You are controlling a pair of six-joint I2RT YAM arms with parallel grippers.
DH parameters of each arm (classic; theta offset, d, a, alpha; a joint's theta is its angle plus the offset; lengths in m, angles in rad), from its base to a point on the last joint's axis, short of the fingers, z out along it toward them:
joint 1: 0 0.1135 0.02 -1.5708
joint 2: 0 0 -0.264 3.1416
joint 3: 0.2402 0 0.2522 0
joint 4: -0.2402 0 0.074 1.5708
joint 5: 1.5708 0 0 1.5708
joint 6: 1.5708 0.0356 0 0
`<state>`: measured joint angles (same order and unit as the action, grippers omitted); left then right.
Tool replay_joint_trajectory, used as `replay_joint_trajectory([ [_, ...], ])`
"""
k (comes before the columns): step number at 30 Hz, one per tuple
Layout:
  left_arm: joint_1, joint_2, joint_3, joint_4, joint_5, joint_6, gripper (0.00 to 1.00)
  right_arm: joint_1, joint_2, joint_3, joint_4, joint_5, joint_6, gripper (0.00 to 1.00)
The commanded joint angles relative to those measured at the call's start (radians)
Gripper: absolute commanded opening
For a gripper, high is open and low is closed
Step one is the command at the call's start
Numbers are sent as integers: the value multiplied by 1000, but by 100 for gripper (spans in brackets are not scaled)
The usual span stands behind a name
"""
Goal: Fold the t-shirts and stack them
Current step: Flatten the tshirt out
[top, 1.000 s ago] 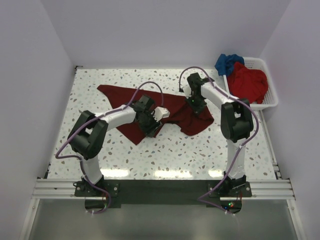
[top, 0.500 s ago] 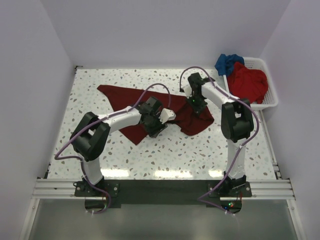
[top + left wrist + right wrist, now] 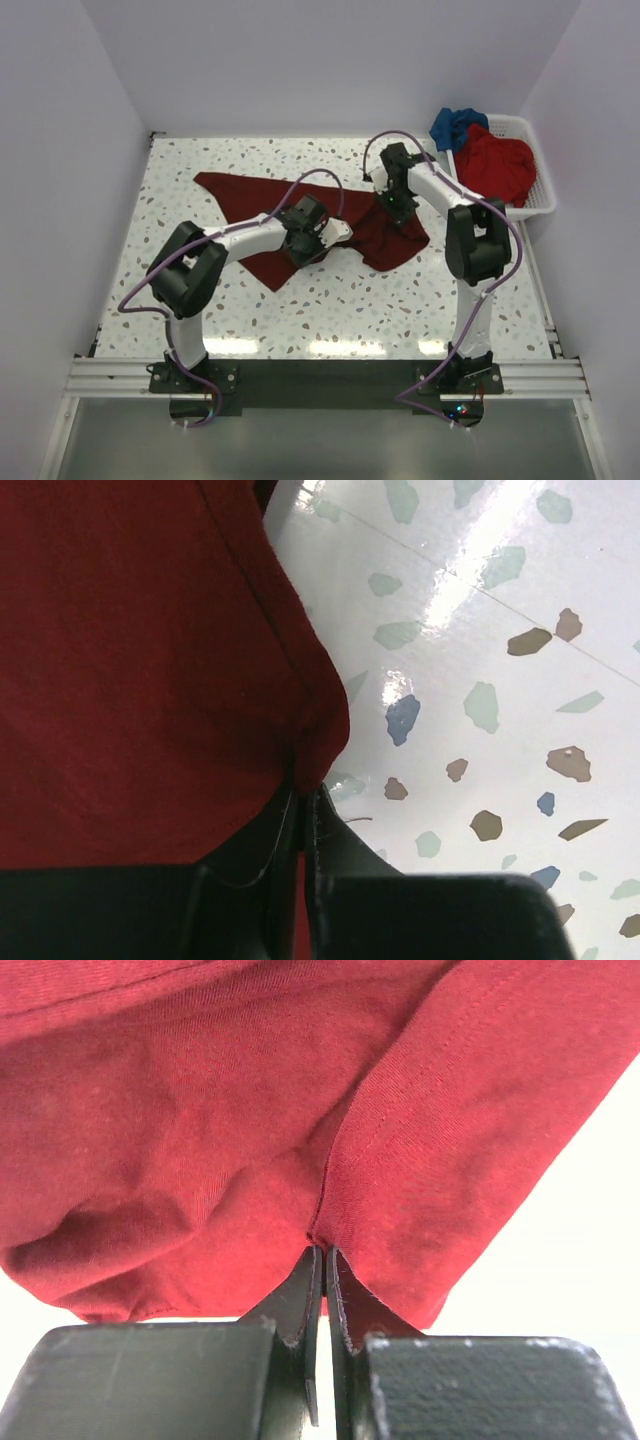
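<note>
maroon t-shirt (image 3: 240, 195) is pinched by its hem between the closed left fingers (image 3: 318, 815) and right fingers (image 3: 332, 1280); it is best drawn taut evenly, then laid flat.

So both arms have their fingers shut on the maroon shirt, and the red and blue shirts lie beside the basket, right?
No: the top view shows the red shirt and the blue shirt in the basket, not beside it. The rest holds.
</note>
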<state>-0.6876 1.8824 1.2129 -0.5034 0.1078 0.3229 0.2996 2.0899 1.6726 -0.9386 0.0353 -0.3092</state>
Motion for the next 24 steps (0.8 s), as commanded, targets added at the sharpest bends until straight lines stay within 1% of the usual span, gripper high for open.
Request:
replay_joint_trajectory([
  [1,12,3,-47,-24,27,-11,3,-13,-96,18,-23,5,-30,0],
  [2,31,-31,-50,-33,30,-12,0,-20,-115,30,-31,3,-33,0],
  [3,55,-49,-43,-43,33,-12,0,-25,-125,38,-34,6,-42,0],
  [4,122,-71,-12,-53,53,-10,0,-33,-136,47,-38,5,-48,0],
  [5,164,-113,13,-87,84,-2,0,-36,-161,62,-42,9,-60,0],
  [6,206,-132,40,-105,84,-2,0,-40,-174,70,-40,17,-68,0],
  [7,285,-150,98,-122,105,14,0,-43,-188,79,-42,23,-76,0],
  [9,359,-196,158,-150,133,37,0,-53,-220,119,-35,47,-93,0],
  [10,426,-207,215,-156,139,44,0,-57,-231,133,-29,57,-97,0],
  [11,456,-222,243,-167,147,51,0,-59,-237,171,-26,78,-100,0],
  [12,509,-229,270,-169,177,62,0,-60,-247,193,-11,93,-106,0],
  [14,555,-227,347,-185,190,64,0,-63,-257,264,9,113,-111,0],
  [15,597,-220,376,-199,213,67,0,-65,-255,292,12,133,-117,0],
  [16,620,-213,432,-213,225,62,0,-66,-255,321,14,143,-120,0],
  [18,687,-206,474,-224,256,44,0,-68,-251,409,21,175,-126,0],
  [19,729,-216,502,-204,260,35,0,-70,-251,459,27,187,-130,0],
  [20,758,-223,514,-193,265,25,0,-71,-255,481,47,198,-131,0],
  [21,811,-229,530,-182,270,18,0,-70,-260,501,61,216,-136,0],
  [24,899,-247,638,-147,274,-1,0,-71,-277,579,104,242,-145,0],
])
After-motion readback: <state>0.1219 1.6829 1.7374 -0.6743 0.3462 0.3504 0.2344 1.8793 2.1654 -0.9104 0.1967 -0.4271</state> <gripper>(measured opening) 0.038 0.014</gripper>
